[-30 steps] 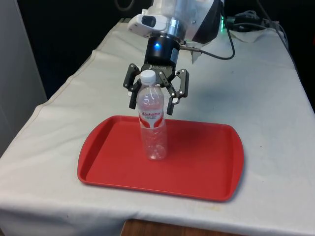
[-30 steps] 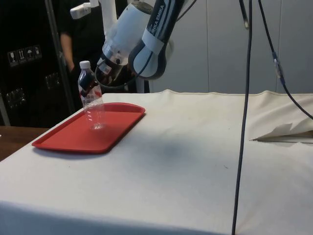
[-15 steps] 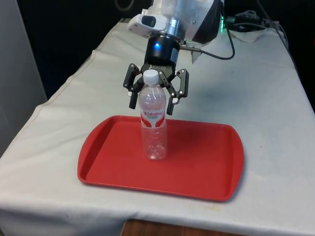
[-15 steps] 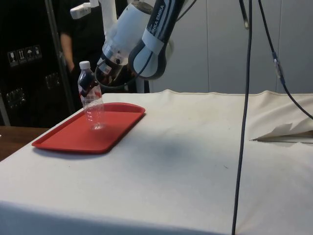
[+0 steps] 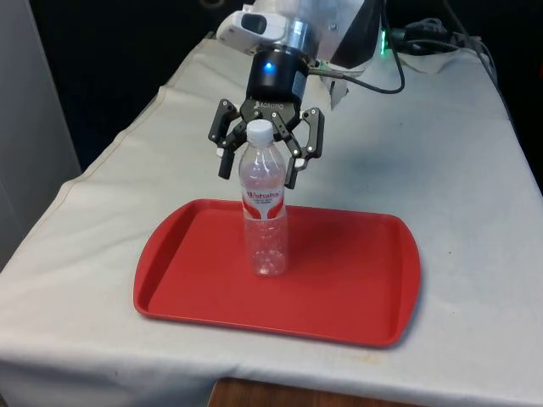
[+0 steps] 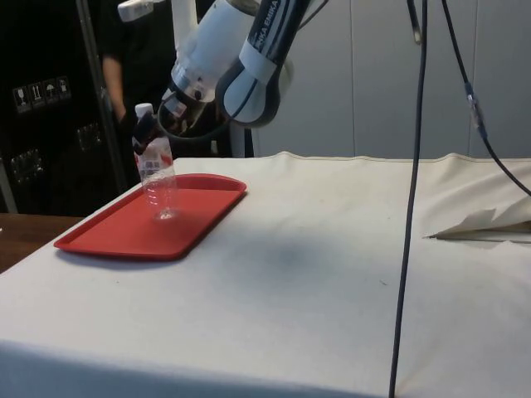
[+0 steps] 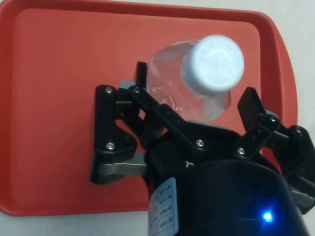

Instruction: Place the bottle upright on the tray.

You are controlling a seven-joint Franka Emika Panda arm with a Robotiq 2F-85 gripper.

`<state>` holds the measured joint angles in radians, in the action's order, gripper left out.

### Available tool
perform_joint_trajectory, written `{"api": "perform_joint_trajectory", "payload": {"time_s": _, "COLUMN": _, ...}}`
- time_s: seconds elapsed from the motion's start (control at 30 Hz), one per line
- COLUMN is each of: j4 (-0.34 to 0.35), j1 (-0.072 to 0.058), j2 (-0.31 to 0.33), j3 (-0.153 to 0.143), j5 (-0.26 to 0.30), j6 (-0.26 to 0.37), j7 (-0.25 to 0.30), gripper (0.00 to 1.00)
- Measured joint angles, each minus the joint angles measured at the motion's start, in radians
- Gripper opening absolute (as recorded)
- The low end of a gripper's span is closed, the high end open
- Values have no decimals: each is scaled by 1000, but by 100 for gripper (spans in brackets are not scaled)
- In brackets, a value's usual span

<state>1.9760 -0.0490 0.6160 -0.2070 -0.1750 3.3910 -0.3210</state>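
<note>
Gripper (image 5: 259,168) risen slightly since a second ago, fingers (image 5: 225,164) spread apart either side of bottle (image 5: 264,208) neck, not touching. Bottle stands upright, white cap up, on red tray (image 5: 356,297), near tray middle, slightly toward far edge. Tray lies on cloth-covered surface (image 5: 475,212) near its front edge.

The table (image 5: 475,203) is covered by a white cloth (image 6: 332,274). Black cables (image 6: 415,166) are seen hanging in the side view. A person (image 6: 120,75) in dark clothing is observed behind the table.
</note>
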Motion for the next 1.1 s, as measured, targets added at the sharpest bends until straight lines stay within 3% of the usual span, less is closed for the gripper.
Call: {"api": "perform_joint_trajectory", "payload": {"time_s": 1.1, "j4": 0, "j1": 0, "j2": -69, "j3": -5, "j5": 1, "j6": -15, "j7": -1, "gripper": 100}}
